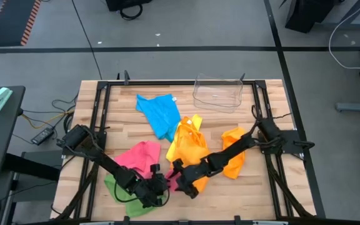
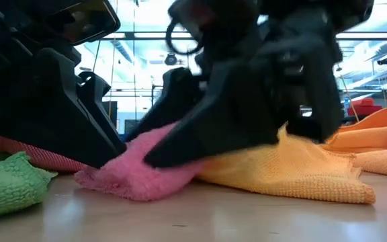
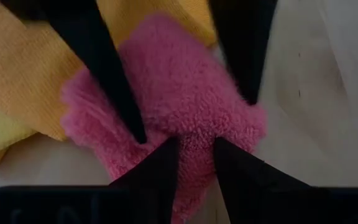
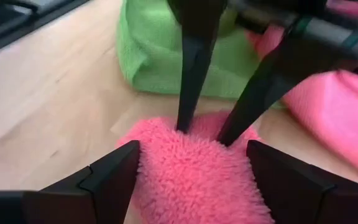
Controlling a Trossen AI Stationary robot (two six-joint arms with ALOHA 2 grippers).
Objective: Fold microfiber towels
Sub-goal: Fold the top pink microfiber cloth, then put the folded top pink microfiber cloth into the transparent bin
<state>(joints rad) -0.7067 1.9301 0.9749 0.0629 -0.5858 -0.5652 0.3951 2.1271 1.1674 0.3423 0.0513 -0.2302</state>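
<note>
Both grippers meet over a small pink towel (image 1: 144,156) near the table's (image 1: 274,187) front edge, at about six o'clock from the table's middle in the high view. The left gripper (image 1: 163,186) comes in from the eight o'clock side. In the left wrist view its fingers (image 3: 160,171) stand a little apart, tips pressed into the fluffy pink towel, which bunches between them. The right gripper (image 1: 175,181) reaches in from the three o'clock side; in the right wrist view its fingers (image 4: 114,177) stand wide, one on either side of the same pink towel, without pinching it.

The low view shows the small pink towel lifted slightly off the wood and lying against the yellow towel (image 1: 186,145). The green towel (image 1: 125,195) lies crumpled just beside the pink one, toward seven o'clock. The blue towel (image 1: 160,114) lies toward twelve o'clock, the orange towel (image 1: 235,153) toward three o'clock. A clear bin (image 1: 217,92) sits near the back edge, at about one o'clock.
</note>
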